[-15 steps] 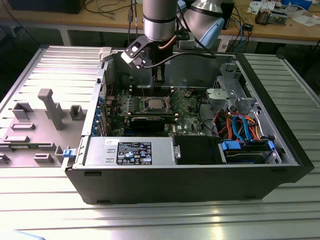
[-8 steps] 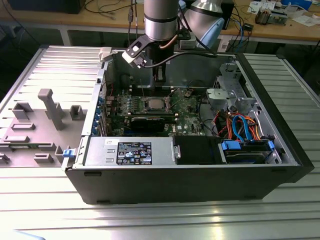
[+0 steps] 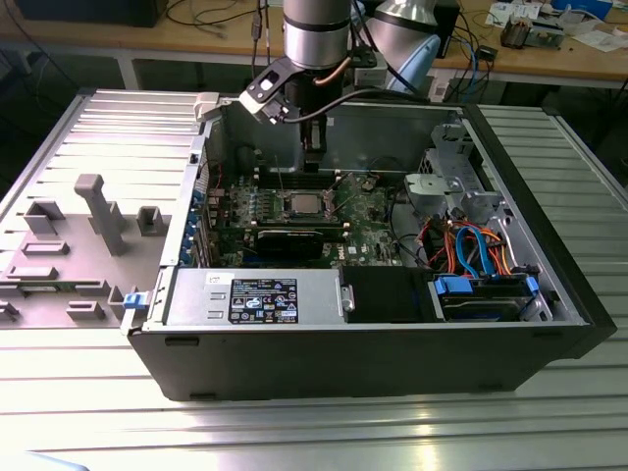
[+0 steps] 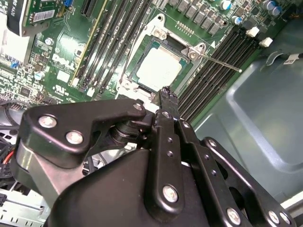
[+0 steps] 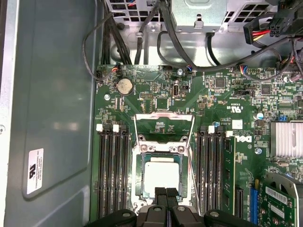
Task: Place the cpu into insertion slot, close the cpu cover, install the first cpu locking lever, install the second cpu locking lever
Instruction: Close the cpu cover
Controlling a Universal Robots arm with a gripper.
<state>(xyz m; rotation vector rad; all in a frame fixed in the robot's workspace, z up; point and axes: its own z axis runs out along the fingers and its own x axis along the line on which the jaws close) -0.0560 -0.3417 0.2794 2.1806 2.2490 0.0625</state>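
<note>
The cpu (image 5: 162, 176) lies flat in the insertion slot (image 5: 139, 163) on the green board, its silver-grey top facing up; it also shows in the second wrist view as the cpu (image 4: 158, 68) and in the exterior view as the cpu (image 3: 302, 204). The cpu cover (image 5: 164, 116) stands tipped up off the chip at one side of the socket. A thin locking lever (image 4: 218, 61) sticks out over the memory slots. My gripper (image 5: 166, 192) hangs just above the socket's edge, fingers shut together with nothing between them; it also appears as the gripper (image 4: 168, 93) and the gripper (image 3: 312, 147).
Long black memory slots (image 5: 112, 175) run along both sides of the socket. A black card (image 3: 289, 238), a power supply (image 3: 255, 294) and a drive bay with coloured cables (image 3: 481, 260) crowd the case. A grey fixture tray (image 3: 88, 226) lies at the exterior view's left.
</note>
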